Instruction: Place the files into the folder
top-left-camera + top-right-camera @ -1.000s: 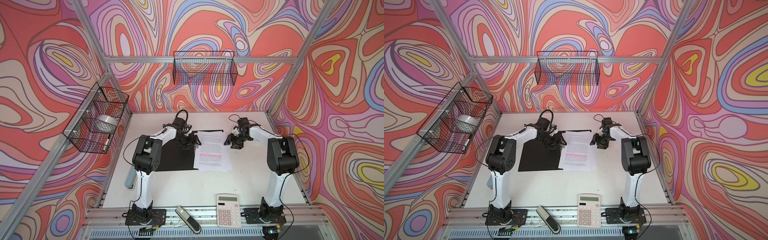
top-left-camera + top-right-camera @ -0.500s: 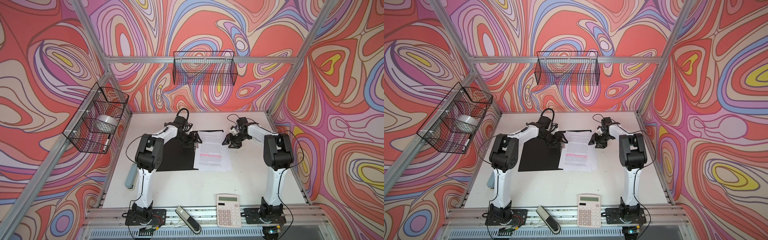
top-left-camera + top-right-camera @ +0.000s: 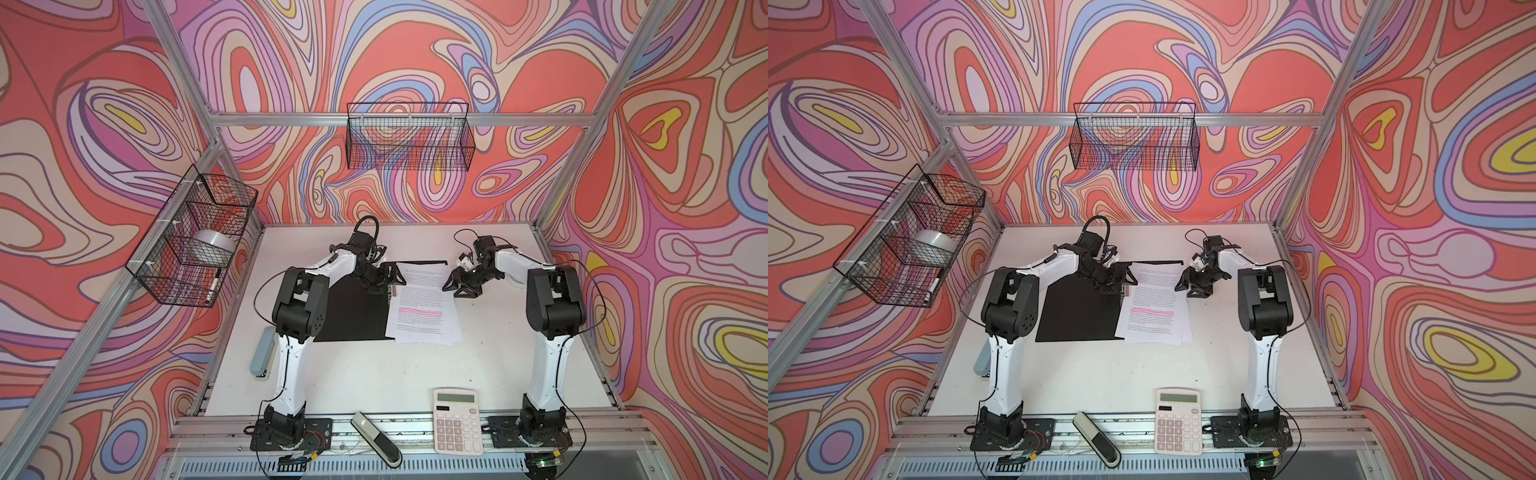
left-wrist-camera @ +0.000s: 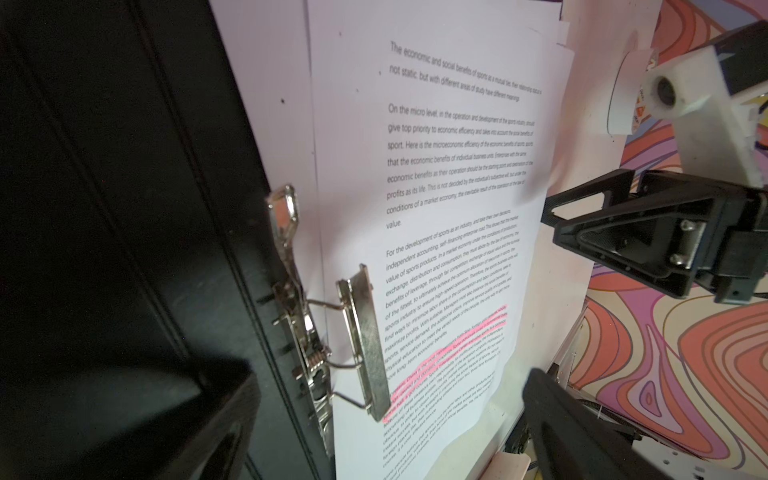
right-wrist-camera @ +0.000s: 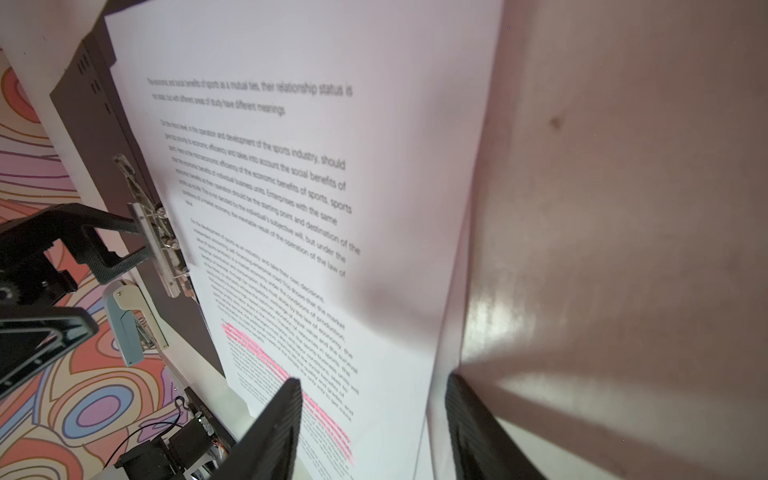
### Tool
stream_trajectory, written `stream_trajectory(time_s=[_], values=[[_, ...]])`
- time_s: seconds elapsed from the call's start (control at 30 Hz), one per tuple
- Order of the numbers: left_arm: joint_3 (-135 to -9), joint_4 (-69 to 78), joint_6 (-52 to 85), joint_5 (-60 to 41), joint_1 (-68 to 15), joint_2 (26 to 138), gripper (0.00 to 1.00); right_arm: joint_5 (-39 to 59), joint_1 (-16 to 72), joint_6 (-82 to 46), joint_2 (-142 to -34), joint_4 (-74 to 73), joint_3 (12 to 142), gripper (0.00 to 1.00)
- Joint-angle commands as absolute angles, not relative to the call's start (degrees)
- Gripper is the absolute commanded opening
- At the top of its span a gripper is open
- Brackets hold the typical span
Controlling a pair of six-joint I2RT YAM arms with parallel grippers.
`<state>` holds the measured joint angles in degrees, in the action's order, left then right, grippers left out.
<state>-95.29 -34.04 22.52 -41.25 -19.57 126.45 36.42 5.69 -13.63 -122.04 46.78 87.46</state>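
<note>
We see the folder (image 3: 353, 316) lying open, black side up, on the table (image 3: 374, 374), with the files (image 3: 424, 307) on its 3 o'clock half and the metal clip (image 4: 365, 340) over their 9 o'clock edge. Our left gripper (image 3: 392, 279) hangs spread wide above the clip, holding nothing. Our right gripper (image 3: 451, 291), at the files' 2 o'clock corner, is spread astride the sheets' edge, pinching nothing.

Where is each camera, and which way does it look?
Both top views: high in front, looking down at the table; left arm, right arm show.
Left wrist: over the folder, facing clip and papers; own fingers, right hand beyond.
Right wrist: beside the papers, facing them; own fingers, left hand beyond.
Both wrists share the clip.
</note>
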Motion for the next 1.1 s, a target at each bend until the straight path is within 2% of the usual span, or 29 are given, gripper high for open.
stream_trajectory(time_s=[0.0, 0.33, 0.53, 0.7, 1.07], values=[[-95.5, -34.7, 21.8, -40.9, -20.1, 128.8, 1.0, 40.4, 6.1, -13.9, -122.6, 46.8, 87.8, 0.58], [-95.5, -34.3, 21.8, -41.0, -20.2, 128.8, 1.0, 42.7, 6.1, -15.1, -122.8, 45.5, 88.5, 0.56], [-95.4, -34.3, 22.2, -41.0, -20.1, 128.7, 1.0, 38.5, 6.1, -15.5, -123.9, 45.1, 89.1, 0.54], [-95.5, -34.7, 22.0, -40.7, -20.2, 128.4, 1.0, 30.9, 6.1, -15.8, -123.7, 46.0, 89.8, 0.53], [-93.0, -37.8, 23.3, -37.8, -20.2, 124.5, 1.0, 25.1, 6.1, -15.9, -122.4, 45.9, 90.6, 0.54]])
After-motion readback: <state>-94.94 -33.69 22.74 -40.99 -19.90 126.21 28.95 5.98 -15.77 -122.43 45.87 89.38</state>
